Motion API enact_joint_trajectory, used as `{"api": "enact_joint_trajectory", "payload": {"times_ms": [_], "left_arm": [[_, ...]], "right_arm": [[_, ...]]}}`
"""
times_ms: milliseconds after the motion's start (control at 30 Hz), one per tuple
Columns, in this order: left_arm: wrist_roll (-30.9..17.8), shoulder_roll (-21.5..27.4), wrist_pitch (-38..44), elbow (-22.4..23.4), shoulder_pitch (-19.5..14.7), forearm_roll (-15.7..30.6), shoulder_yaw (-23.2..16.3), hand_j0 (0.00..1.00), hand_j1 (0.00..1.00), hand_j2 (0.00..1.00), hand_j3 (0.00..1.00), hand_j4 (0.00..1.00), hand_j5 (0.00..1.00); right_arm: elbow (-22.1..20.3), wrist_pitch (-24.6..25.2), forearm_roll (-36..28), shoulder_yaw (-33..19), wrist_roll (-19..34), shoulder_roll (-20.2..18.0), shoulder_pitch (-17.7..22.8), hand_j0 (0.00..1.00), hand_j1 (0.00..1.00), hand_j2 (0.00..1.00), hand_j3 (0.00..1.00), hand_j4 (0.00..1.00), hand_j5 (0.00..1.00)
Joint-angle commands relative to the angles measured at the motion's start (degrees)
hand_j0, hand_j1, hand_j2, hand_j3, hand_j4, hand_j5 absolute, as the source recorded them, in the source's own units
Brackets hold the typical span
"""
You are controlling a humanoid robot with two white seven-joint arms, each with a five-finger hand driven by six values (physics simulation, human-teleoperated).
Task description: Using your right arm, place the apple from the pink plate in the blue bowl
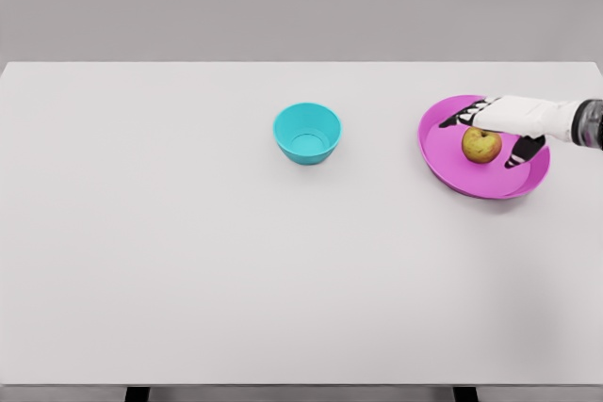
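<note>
Spread right-hand fingers (pixel 468 118) flank, perhaps touch, apple (pixel 480 145) on pink plate (pixel 441 152).

White table (pixel 188 261) bearing blue bowl (pixel 307 133) (mid-table) and pink plate (pixel 471 178), well apart.

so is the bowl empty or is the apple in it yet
Empty. The bowl shows only its bare inside, and the apple sits on the plate, under the right hand.

The bench (pixel 188 261) is a smooth, matt white surface. The blue bowl (pixel 307 133) and the pink plate (pixel 443 152) look like smooth plastic with a soft sheen. The apple (pixel 480 145) has dull, mottled yellow-red skin. The right hand (pixel 504 124) has a smooth white shell with black fingers (pixel 524 151).
</note>
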Motion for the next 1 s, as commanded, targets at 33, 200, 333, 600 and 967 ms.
{"api": "enact_joint_trajectory", "payload": {"times_ms": [33,200,333,600,967], "left_arm": [[-0.01,0.00,0.00,0.00,0.00,0.00,0.00,1.00,1.00,1.00,1.00,1.00,1.00],[-0.01,0.00,0.00,0.00,0.00,0.00,0.00,1.00,1.00,1.00,1.00,1.00,1.00],[-0.01,0.00,0.00,0.00,0.00,0.00,0.00,1.00,1.00,1.00,1.00,1.00,1.00],[-0.01,0.00,0.00,0.00,0.00,0.00,0.00,1.00,1.00,1.00,1.00,1.00,1.00],[-0.01,0.00,0.00,0.00,0.00,0.00,0.00,1.00,1.00,1.00,1.00,1.00,1.00]], "right_arm": [[2.21,0.14,-0.16,0.76,-0.01,0.60,-0.09,1.00,1.00,1.00,1.00,1.00,1.00],[4.59,0.14,-0.25,0.84,-0.01,0.60,-0.70,1.00,1.00,1.00,1.00,1.00,1.00],[6.17,0.14,-0.07,1.28,-0.01,2.09,-2.11,1.00,1.00,1.00,1.00,1.00,1.00],[9.07,0.14,0.02,3.39,-0.01,3.23,-3.87,1.00,1.00,1.00,1.00,1.00,1.00],[9.07,0.14,0.02,3.39,-0.01,3.23,-3.78,0.42,0.42,0.42,0.42,0.42,0.42]]}}
